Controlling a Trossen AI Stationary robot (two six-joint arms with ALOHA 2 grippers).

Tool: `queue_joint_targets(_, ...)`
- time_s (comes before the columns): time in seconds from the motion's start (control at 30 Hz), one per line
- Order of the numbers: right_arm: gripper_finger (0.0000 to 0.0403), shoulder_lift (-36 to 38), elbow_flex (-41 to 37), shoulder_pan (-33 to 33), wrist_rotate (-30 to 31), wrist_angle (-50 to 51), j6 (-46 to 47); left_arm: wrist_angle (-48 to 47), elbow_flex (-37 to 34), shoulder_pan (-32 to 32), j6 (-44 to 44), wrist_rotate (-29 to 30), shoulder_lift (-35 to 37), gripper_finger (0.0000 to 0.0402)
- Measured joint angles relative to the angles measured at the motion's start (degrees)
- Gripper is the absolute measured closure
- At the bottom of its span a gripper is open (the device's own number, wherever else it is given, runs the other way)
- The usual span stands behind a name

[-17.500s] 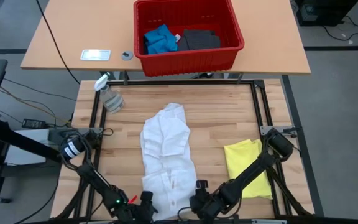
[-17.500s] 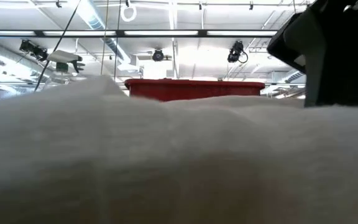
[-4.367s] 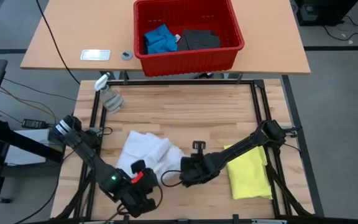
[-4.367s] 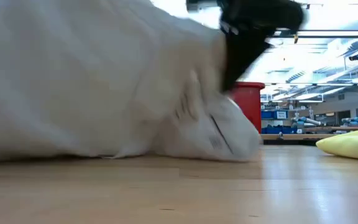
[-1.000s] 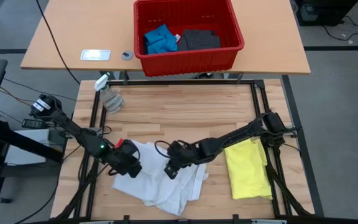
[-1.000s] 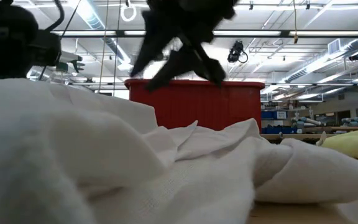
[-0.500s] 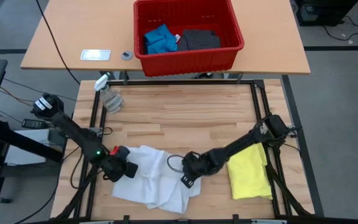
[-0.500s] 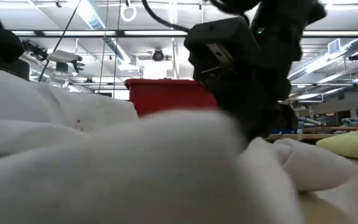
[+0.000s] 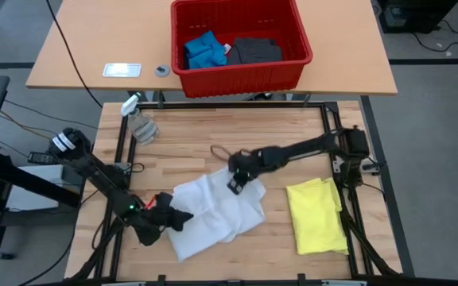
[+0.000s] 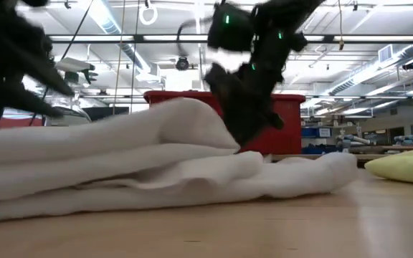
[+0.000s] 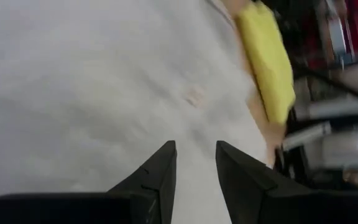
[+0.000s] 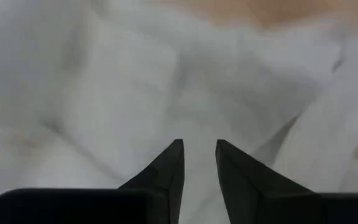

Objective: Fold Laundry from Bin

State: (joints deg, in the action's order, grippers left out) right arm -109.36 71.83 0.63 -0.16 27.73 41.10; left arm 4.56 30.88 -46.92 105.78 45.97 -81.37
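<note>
I see the crumpled white cloth shirt lower centre of the high view. L gripper at its left edge, R gripper at its top edge w/ fingers slightly parted, nothing between them. Folded yellow T-shirt lies right; red plastic bin up top.

Bright overhead light, blurred wrist views

A clear spray bottle with a white head stands upright at the far left corner of the wooden counter. Beyond it, on the tan counter, a flat white device lies just beside a small round dark object. A black cable runs across that counter's left part. The low view shows ceiling lights and shelving in the room behind.
</note>
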Motion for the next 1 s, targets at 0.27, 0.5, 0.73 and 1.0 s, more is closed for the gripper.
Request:
queue_joint_targets(0.27, 0.0301, 4.99, 0.91, 1.92, -0.29, -4.88, 2.81, -0.14, 4.17, -0.04, -19.81, -0.11, 3.49, 0.0285)
queue_joint_targets(0.5, 0.0301, 5.31, 1.03, 11.30, 5.10, -13.66, 13.32, -0.06, 4.34, 0.71, -31.85, -1.54, 8.87, 0.0285)
queue_joint_targets(0.73, 0.0301, 5.36, 1.05, 20.34, 16.78, -20.88, 23.22, 2.85, 4.34, 3.75, -45.26, -9.69, 11.08, 0.0285)
queue_joint_targets(1.0, 0.0301, 2.29, 0.61, 26.60, 23.47, -22.65, 31.20, 4.64, 4.34, 11.43, -46.88, -21.79, 11.05, 0.0285)
